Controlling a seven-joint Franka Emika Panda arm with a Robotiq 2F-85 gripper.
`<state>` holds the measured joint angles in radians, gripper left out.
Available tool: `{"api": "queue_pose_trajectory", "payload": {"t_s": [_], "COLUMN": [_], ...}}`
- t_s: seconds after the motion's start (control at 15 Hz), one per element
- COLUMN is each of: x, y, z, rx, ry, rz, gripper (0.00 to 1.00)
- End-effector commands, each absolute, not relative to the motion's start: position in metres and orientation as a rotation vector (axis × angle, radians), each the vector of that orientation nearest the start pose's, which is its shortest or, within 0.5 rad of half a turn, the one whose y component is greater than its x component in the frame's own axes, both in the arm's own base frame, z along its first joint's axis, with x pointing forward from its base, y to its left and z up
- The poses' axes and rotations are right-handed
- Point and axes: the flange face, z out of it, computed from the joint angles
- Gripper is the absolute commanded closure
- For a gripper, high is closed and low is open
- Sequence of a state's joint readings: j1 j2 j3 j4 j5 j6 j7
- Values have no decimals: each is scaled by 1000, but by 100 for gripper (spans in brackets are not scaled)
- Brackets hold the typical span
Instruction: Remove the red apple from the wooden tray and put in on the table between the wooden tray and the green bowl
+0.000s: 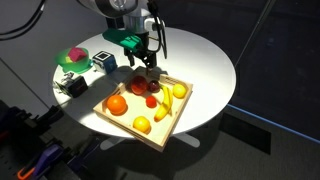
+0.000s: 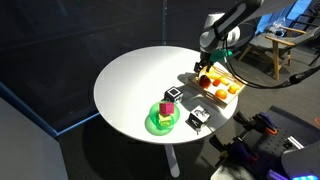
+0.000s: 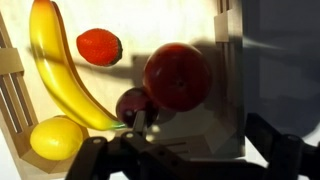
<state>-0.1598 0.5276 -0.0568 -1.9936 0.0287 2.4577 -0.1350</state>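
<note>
The red apple [image 3: 178, 75] lies in a corner of the wooden tray [image 3: 200, 30], next to a small dark maroon fruit [image 3: 133, 103]. In both exterior views my gripper [image 1: 146, 68] [image 2: 207, 68] hangs just above the apple [image 1: 138, 86] at the tray's far corner. In the wrist view the gripper [image 3: 205, 130] is open and empty, with the apple just ahead of its fingers. The tray [image 1: 125, 132] [image 2: 215, 97] sits on the white table [image 1: 200, 60] [image 2: 130, 80]. The green bowl [image 1: 73, 58] [image 2: 163, 120] with something pink stands apart from the tray.
The tray also holds a banana [image 3: 55, 75], a lemon [image 3: 57, 137], a small red fruit [image 3: 98, 46] and a large orange [image 1: 117, 104]. A blue-and-white cube [image 1: 103, 61] and a black-and-white object [image 1: 72, 86] stand between the bowl and the tray.
</note>
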Motion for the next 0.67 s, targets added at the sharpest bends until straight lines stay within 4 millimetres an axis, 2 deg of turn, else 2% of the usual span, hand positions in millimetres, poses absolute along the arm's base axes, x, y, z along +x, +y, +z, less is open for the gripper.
{"api": "queue_pose_trajectory", "payload": {"t_s": [0.0,0.6], "x": [584,574], "y": [-131,-132], "z": [192,189], "rx": [-3142,-3142], "ry": [188,188], "rz": [119,149], "gripper": [0,0]}}
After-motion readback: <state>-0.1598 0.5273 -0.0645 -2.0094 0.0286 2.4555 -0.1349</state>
